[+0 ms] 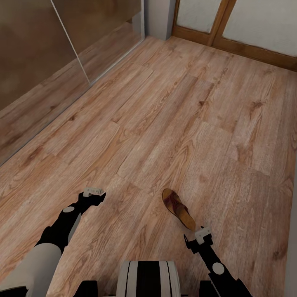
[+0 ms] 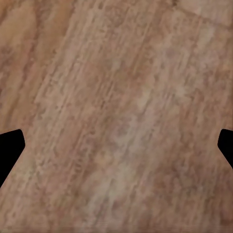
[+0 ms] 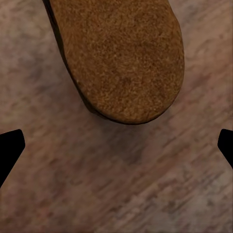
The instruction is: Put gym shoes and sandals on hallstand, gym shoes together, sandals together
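Sandal (image 1: pixel 178 208) is seen lying flat on the corridor floor (image 1: pixel 173 123), brown with a tan insole, its length running from the far left to the near right in the head view. Its near end is placed just beyond the right gripper (image 1: pixel 201 235), which is held low over the planks at the end of the black right arm. From the right wrist view, the rounded tan end of the sandal (image 3: pixel 121 58) is shown ahead of the gripper, resting on the floor (image 3: pixel 116 184) and lying beyond the two dark fingertips (image 3: pixel 9 150) at the edges of the picture; these are set wide apart, and nothing is held between them. No contact between fingers and sandal can be made out. The left gripper (image 1: pixel 93 193) is seen well apart from the sandal, toward the left of the head view, over bare planks. In the left wrist view the fingertips (image 2: pixel 9 150) are likewise spread wide over wood grain (image 2: pixel 116 116), with nothing gripped. A mirrored sliding panel (image 1: pixel 41 62) is seen along the left, and a wooden-framed door (image 1: pixel 231 24) at the far end.
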`<state>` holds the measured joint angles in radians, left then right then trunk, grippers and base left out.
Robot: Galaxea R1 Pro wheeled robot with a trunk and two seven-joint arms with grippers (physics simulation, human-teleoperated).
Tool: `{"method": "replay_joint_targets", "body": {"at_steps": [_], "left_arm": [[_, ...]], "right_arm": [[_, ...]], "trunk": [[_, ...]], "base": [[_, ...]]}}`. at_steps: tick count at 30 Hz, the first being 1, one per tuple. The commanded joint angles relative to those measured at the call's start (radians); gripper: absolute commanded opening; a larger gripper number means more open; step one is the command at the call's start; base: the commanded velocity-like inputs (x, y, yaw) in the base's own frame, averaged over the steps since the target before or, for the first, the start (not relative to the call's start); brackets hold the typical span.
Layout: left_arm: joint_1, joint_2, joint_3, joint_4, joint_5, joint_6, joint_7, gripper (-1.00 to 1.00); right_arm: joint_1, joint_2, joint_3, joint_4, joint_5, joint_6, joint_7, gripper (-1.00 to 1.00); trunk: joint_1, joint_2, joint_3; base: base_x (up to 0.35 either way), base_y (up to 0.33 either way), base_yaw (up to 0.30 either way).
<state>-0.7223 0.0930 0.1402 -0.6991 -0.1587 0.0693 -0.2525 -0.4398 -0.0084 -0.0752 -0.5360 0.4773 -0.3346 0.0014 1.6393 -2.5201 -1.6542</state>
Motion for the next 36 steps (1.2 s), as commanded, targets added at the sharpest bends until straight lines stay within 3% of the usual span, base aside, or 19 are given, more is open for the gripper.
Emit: {"method": "replay_joint_targets", "body": {"at_steps": [1,19,36], "left_arm": [[0.000,-0.001,0.005,-0.002,-0.010,0.004,-0.008,1.00],[0.000,-0.001,0.007,-0.003,-0.010,0.002,-0.008,1.00],[0.000,-0.001,0.007,-0.002,-0.009,0.003,-0.008,1.00]], "right_arm": [[0.000,0.001,-0.005,0.001,0.011,-0.004,0.000,1.00],[0.000,0.001,-0.006,0.001,0.010,-0.004,0.000,1.00],[0.000,0.001,-0.006,0.001,0.010,-0.004,0.000,1.00]], "trunk": [[0.000,0.000,0.000],[0.000,0.000,-0.001],[0.000,0.000,-0.001]], "base": [[0.000,0.000,0.000],[0.002,0.000,0.000],[0.098,0.002,0.000]]}}
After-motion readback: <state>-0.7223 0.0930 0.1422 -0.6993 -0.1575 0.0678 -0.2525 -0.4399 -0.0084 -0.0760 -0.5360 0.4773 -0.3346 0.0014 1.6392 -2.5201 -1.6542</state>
